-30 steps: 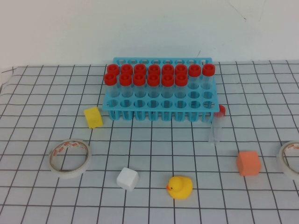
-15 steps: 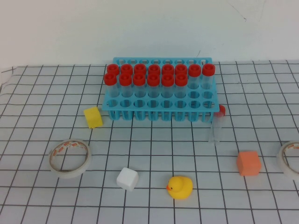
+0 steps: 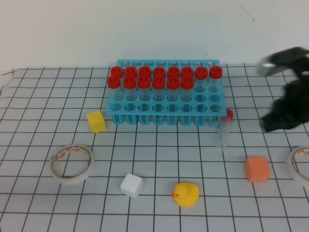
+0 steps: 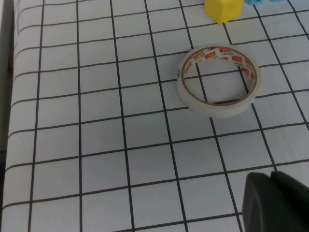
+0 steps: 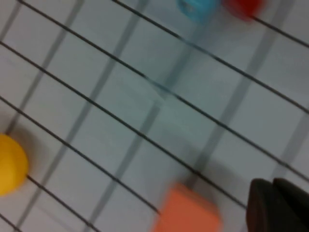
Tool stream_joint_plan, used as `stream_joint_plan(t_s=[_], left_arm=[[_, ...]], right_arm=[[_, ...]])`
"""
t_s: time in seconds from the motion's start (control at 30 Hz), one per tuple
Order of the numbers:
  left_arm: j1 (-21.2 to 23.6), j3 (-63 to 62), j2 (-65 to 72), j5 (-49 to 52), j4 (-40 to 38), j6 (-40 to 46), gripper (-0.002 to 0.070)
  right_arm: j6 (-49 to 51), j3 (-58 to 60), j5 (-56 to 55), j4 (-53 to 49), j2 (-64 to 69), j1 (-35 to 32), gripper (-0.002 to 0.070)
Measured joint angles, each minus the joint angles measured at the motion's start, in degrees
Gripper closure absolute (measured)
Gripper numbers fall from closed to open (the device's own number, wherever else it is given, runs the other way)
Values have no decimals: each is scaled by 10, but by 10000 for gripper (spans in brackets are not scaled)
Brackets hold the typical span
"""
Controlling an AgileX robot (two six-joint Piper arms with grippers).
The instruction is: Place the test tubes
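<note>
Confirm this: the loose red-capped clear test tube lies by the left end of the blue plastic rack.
Wrong: the high view shows the red-capped clear test tube lying by the right end of the blue plastic rack. The shut right gripper hangs right of it; the shut left gripper is near the white tape roll.

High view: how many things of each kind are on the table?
Test tubes: 15 (14 in the rack, 1 loose tube lying beside it)
Rack: 1
Cubes: 3
Tape rolls: 2
Duck: 1
Total: 22
Left gripper, shut, is near the left tape roll; right gripper, shut, hovers right of the loose tube.
</note>
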Motion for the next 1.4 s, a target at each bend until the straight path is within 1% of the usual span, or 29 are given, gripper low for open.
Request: stream_joint_plan(t_s=[0.03, 0.07, 0.1, 0.2, 0.27, 0.33, 0.43, 0.5, 0.53, 0.6, 0.67, 0.83, 1.13, 1.4], left_arm=[[0, 0, 0, 0, 0, 0, 676], [0, 0, 0, 0, 0, 0, 676], [0, 0, 0, 0, 0, 0, 676], [0, 0, 0, 1, -1, 0, 676], [0, 0, 0, 3, -1, 0, 677], [0, 0, 0, 3, -1, 0, 676], [0, 0, 0, 3, -1, -1, 676], [0, 0, 0, 3, -1, -1, 676], [0, 0, 0, 3, -1, -1, 676], [0, 0, 0, 3, -1, -1, 676], [0, 0, 0, 3, -1, -1, 676], [0, 0, 0, 3, -1, -1, 676], [0, 0, 0, 0, -2, -1, 676], [0, 0, 0, 0, -2, -1, 676]], right_arm=[[6, -26, 4, -7, 23, 20, 678], [26, -60, 10, -34, 63, 58, 678], [47, -75, 14, -58, 78, 74, 678], [117, -105, 21, -128, 105, 106, 676], [154, -115, 21, -149, 115, 118, 654], [171, -119, 21, -150, 117, 120, 596], [208, -119, 11, -150, 118, 121, 442], [240, -119, -3, -150, 118, 121, 321], [255, -119, -10, -150, 118, 121, 276], [289, -120, -26, -150, 121, 121, 230], [309, -120, -41, -149, 126, 121, 213], [322, -123, -60, -147, 149, 121, 204], [322, -124, -67, -149, 166, 121, 206], [322, -124, -74, -154, 193, 121, 230]])
